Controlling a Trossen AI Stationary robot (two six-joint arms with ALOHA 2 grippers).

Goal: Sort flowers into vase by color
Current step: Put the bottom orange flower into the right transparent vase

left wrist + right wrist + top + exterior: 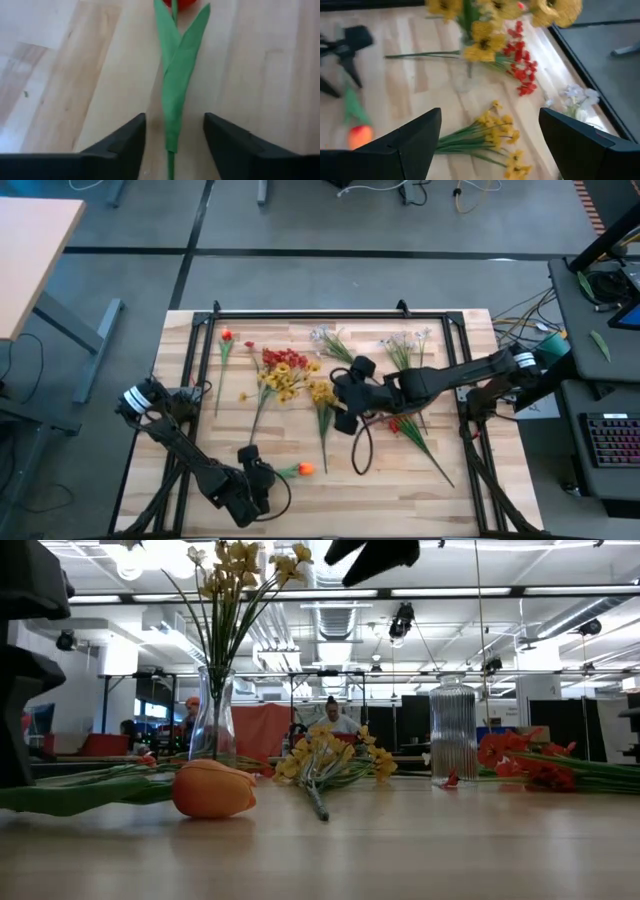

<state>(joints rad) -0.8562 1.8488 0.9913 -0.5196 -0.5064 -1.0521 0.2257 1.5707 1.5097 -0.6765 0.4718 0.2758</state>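
Left gripper (172,145), fingers spread, straddles the orange tulip's (303,469) stem at lower centre for a pinch; right gripper (490,145) (also spread) hovers mid-frame over the yellow sprays (485,132).

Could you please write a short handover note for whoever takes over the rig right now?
Left gripper: open, fingers either side of the orange tulip's stem at the table's near edge, not yet closed.
Right gripper: open, above the table's middle, over a loose yellow spray.
Done: some yellow flowers stand in a clear vase.
Left: red spray, white sprays, a red single stem and more yellow ones still lie on the table. A ribbed glass vase appears empty.
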